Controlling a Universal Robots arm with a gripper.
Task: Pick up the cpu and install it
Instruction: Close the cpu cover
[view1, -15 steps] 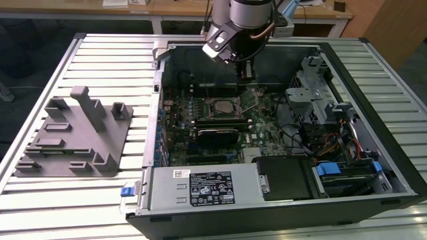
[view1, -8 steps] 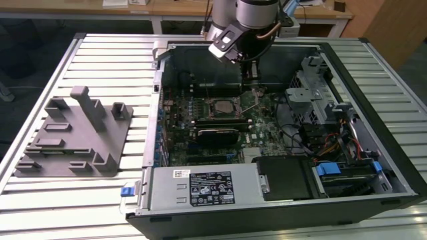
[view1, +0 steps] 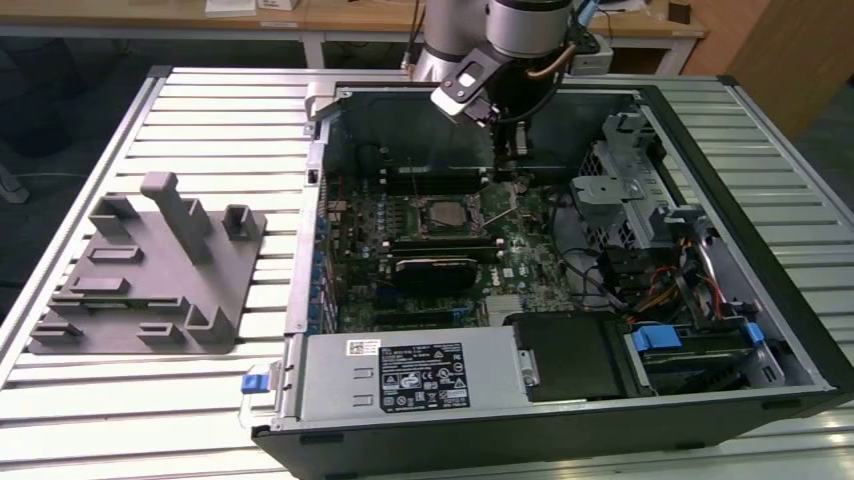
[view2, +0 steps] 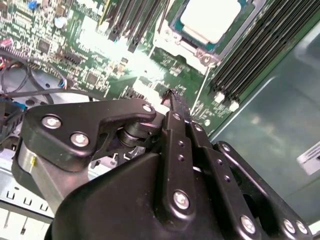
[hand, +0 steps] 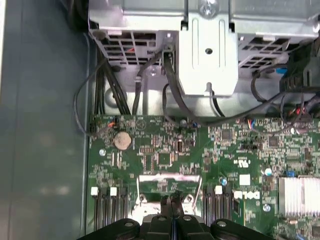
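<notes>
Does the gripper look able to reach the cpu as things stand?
Probably yes: the gripper hangs over the board near the cpu, whose silvery top lies bare, with nothing between them. Its jaws look shut, so they would need opening.

We see the cpu with a pale, smooth metal top of soft matt sheen. The gripper looks satin black to us, with bright metal screw heads. The motherboard is glossy green laminate, the fixture block matt grey plastic, the table ribbed light metal, the case wall smooth painted sheet metal
</notes>
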